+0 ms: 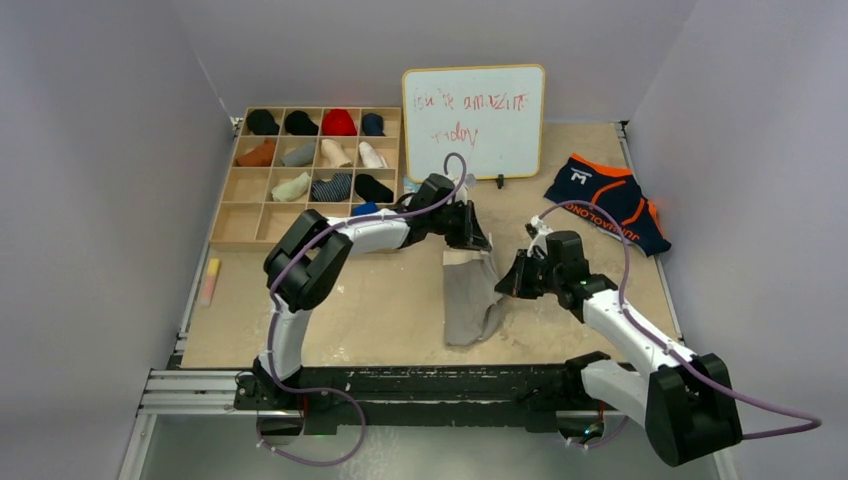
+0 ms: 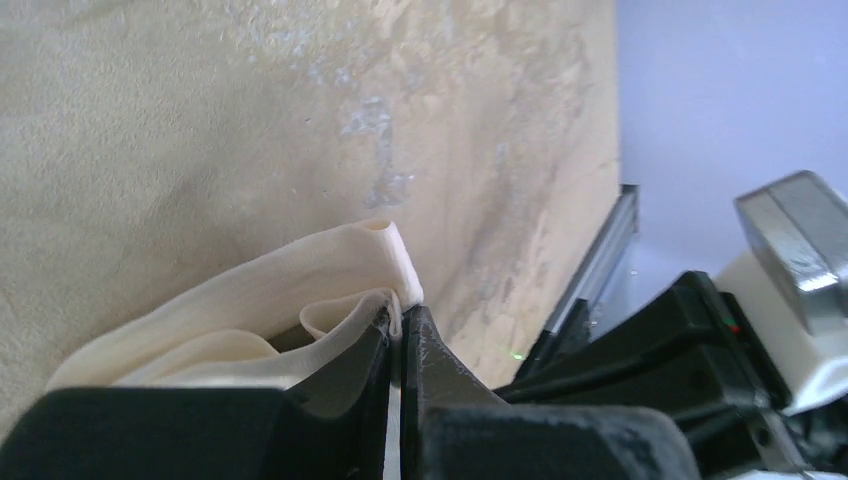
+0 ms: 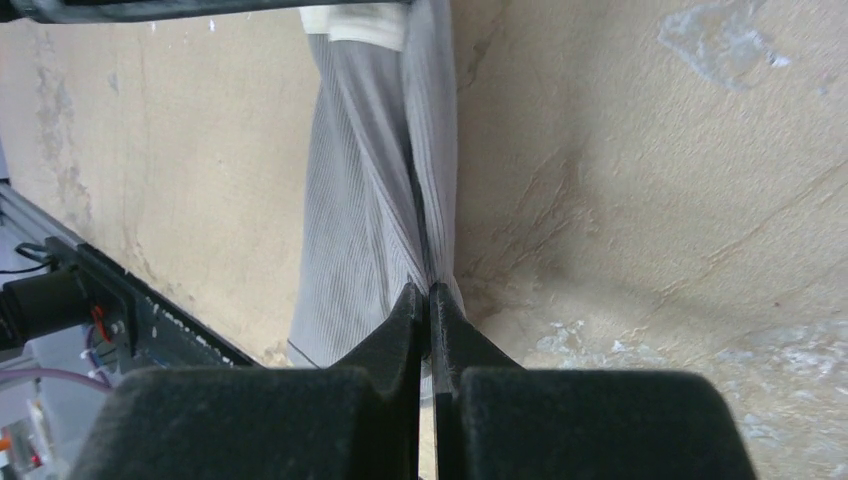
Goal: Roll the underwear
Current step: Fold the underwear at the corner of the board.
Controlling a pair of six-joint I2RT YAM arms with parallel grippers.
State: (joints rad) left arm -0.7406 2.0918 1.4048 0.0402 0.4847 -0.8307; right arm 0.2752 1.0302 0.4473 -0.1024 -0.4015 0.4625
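Grey briefs (image 1: 468, 300): mid-table (image 1: 400, 310), gathered into a narrow strip — not yet rolled.
Left claw (image 1: 480, 243): clamped on its far waistband.
Right claw (image 1: 505, 283): pinched on its right edge.
Navy briefs (image 1: 608, 200): far right, spread out — judged untouched.

The soft grey fabric briefs (image 1: 470, 300) lie in the middle of the tan table (image 1: 390, 310). The navy orange-trimmed briefs (image 1: 608, 200) lie back right, the wooden compartment box (image 1: 237, 225) back left.
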